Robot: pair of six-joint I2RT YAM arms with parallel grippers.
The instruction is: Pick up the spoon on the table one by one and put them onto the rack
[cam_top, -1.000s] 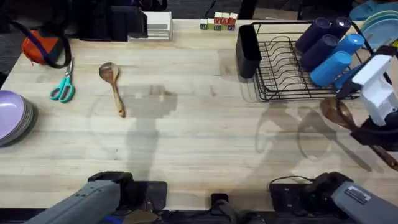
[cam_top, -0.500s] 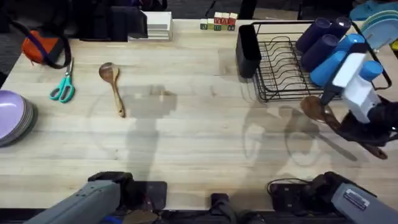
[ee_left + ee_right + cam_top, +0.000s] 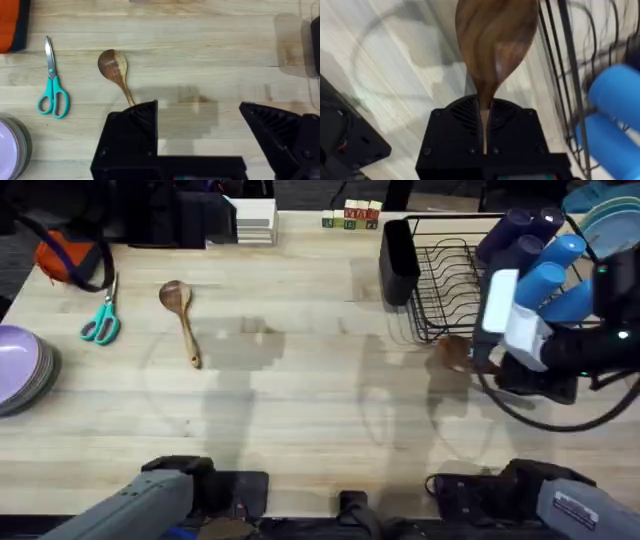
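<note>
A light tan spoon (image 3: 181,320) lies on the table (image 3: 300,400) at the left, bowl toward the far side; the left wrist view has this spoon (image 3: 115,69) just beyond my left gripper (image 3: 200,132), which is open and holds nothing. My right gripper (image 3: 487,366) is shut on the handle of a darker brown spoon (image 3: 455,352), held above the table just in front of the black wire rack (image 3: 447,280). In the right wrist view the brown spoon (image 3: 495,40) sticks out from the right gripper (image 3: 485,127), beside the rack's wires (image 3: 568,75).
Blue and dark cups (image 3: 540,255) fill the rack's right half; its tall black utensil holder (image 3: 397,265) stands at the left end. Teal scissors (image 3: 102,320), purple plates (image 3: 22,368) and an orange item (image 3: 68,258) sit far left. A white stand (image 3: 250,220) is at the back.
My right arm has swung left from the table's right edge, carrying the brown spoon to the rack's front. The tan spoon and the left arm have not moved.
</note>
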